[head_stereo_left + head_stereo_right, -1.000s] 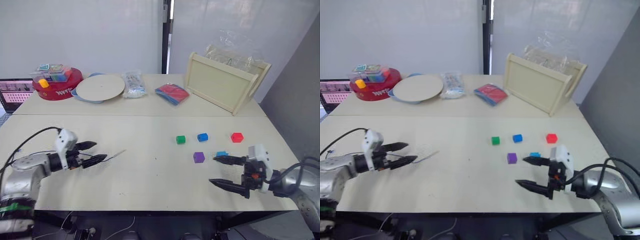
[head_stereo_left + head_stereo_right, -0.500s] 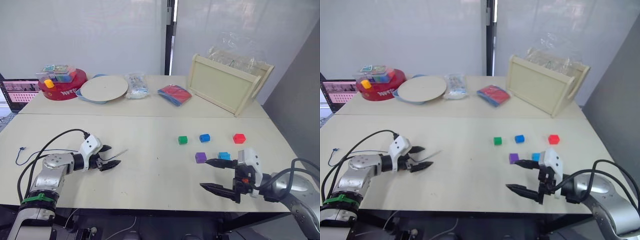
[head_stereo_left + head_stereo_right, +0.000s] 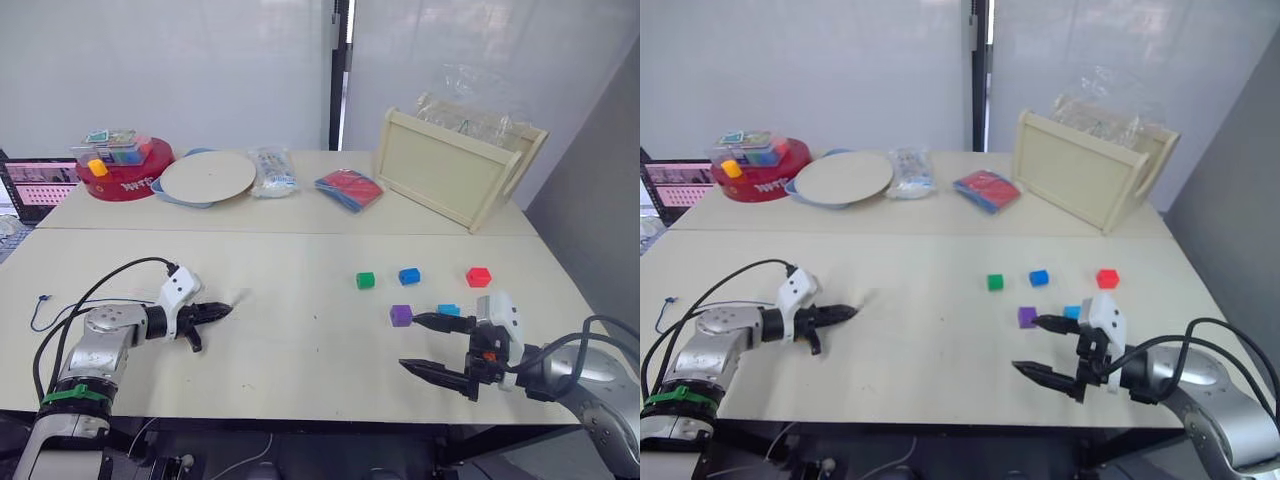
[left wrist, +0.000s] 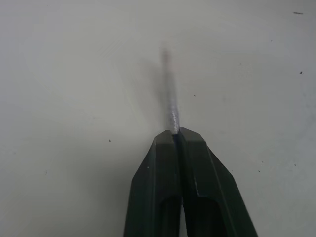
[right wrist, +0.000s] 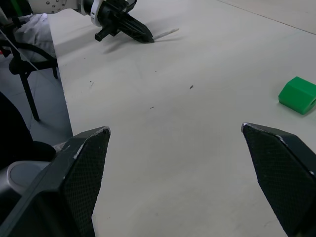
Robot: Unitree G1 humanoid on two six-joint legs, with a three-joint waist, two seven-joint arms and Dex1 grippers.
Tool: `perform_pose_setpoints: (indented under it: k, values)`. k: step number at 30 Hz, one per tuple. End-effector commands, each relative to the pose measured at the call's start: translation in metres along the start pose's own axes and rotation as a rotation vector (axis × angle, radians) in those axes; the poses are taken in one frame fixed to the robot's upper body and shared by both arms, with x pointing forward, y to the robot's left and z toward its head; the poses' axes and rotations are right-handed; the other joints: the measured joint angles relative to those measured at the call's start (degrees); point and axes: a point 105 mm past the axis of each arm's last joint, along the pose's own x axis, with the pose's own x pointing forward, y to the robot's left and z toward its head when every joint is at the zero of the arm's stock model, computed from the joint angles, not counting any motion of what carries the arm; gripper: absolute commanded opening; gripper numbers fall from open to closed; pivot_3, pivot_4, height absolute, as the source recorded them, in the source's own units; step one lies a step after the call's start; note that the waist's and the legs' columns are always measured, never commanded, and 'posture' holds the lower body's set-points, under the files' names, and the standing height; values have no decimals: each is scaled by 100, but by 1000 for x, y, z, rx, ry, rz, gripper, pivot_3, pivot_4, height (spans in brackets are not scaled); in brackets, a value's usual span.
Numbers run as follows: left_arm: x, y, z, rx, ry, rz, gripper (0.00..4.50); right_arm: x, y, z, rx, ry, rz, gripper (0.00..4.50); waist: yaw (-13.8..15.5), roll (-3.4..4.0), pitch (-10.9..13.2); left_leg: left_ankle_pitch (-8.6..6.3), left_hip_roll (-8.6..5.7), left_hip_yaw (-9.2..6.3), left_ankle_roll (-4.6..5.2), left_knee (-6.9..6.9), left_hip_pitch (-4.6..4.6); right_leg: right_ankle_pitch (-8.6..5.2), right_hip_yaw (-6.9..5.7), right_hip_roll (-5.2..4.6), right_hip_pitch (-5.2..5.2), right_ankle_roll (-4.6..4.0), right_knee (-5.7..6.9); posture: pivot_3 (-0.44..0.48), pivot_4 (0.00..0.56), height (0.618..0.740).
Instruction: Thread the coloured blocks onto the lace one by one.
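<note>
The left gripper (image 4: 176, 134) is pinching its tapered black fingers together on the lace (image 4: 171, 106), whose stiff, pale, seemingly glossy tip is jutting forward low over the matte table (image 3: 300, 260). The right gripper (image 3: 438, 345) is hovering spread wide just beside the purple (image 3: 401, 315) and cyan (image 3: 448, 310) cubes, forearm lying low.

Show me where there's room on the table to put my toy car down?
The widest bare patch lies between the left gripper holding the lace and the green block. It is crowded along the far edge, from the red tub to the wooden tray.
</note>
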Motion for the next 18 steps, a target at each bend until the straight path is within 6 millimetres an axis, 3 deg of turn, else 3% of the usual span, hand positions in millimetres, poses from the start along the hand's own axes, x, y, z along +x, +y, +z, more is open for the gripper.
perform_pose_setpoints:
  k: [1, 13, 18]
  values:
    - [7, -10, -14, -46, 37, -67, 20, 0, -1, 5, -29, -29, -20, 4500, 5, 0, 0, 0, 0, 0, 0, 0, -1, 0, 0, 0, 0, 0, 0, 0, 150, 740]
    - [-13, 1, 26, 77, -3, -93, 20, -3, -5, -8, -7, -32, -114, 4500, -10, -13, 8, 0, 2, -2, 0, 0, -14, 0, -2, 2, -15, 0, 2, 0, 150, 740]
    - [-16, -14, 29, 121, 39, -196, 20, -1, -1, -11, -1, -34, -123, 4500, -10, -15, 10, 0, 3, -3, 0, 0, -22, 0, -4, 3, -20, 0, 2, 0, 150, 740]
